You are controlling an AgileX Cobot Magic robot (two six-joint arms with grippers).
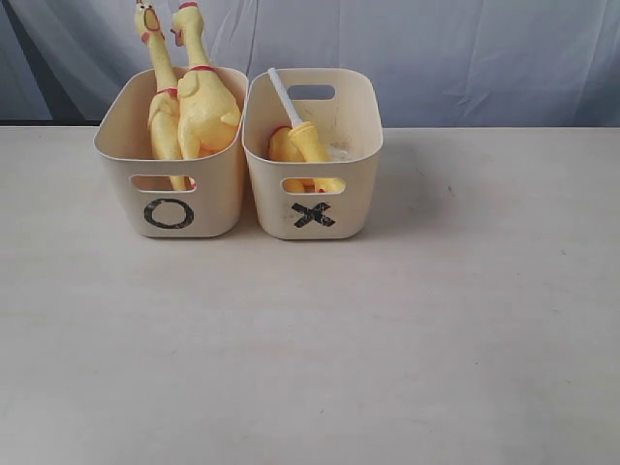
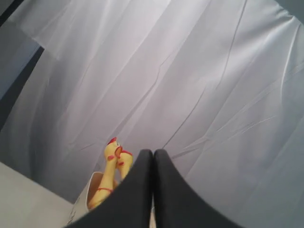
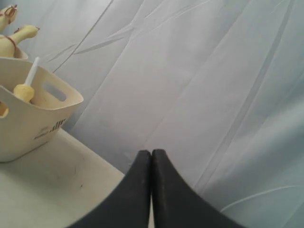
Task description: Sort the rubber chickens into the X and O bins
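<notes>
Two cream bins are sitting side by side, touching, toward the back of the pale surface (image 1: 407,339), the O bin (image 1: 218,199) on the left and the X bin (image 1: 351,194) on the right. Two long rubber chickens (image 1: 206,102) are standing upright in the O bin, their necks and red-combed heads poking well above its rim. In the X bin a shorter chicken (image 1: 315,150) is leaning, its white stick (image 1: 284,97) angling up past the rim, with more yellow showing just beside it. The left tool (image 2: 153,154) and the right tool (image 3: 151,154) are each hanging with black fingers pressed fully together, gripping nothing, facing the grey backdrop (image 1: 484,58)
</notes>
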